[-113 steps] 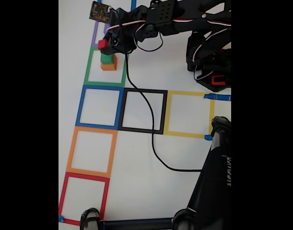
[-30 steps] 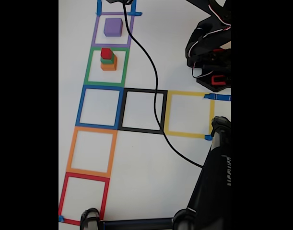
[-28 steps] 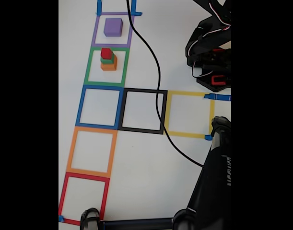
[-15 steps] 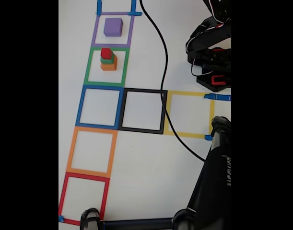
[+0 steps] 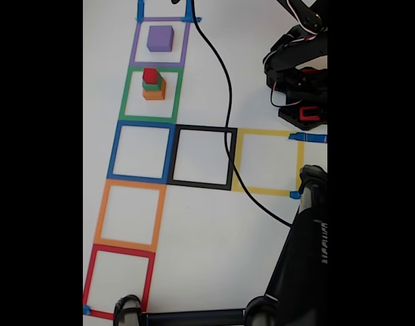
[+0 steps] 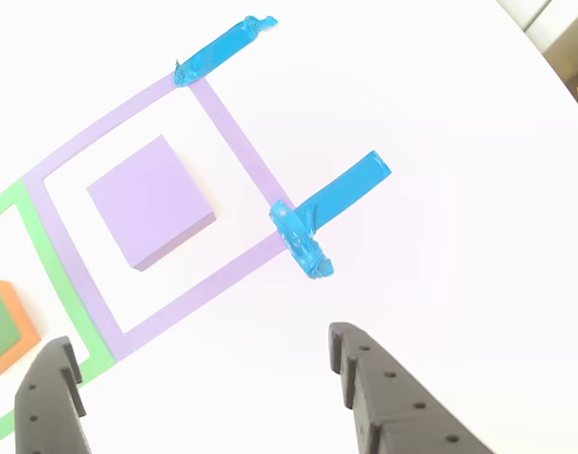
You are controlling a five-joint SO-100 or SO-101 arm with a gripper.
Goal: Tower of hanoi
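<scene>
Other view: the fingers (image 6: 208, 374) hang wide apart and empty above the white surface (image 6: 459, 189); the purple block (image 6: 151, 200), inside its purple square (image 6: 239, 128), lies ahead and slightly left of them.

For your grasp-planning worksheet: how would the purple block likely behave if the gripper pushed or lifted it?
The purple block has flat faces and sits flat, so it should slide, not roll. It looks solid and squat, so it is unlikely to tip. Its smooth sides may slip in the gripper, whose fingers are spread wide.
</scene>
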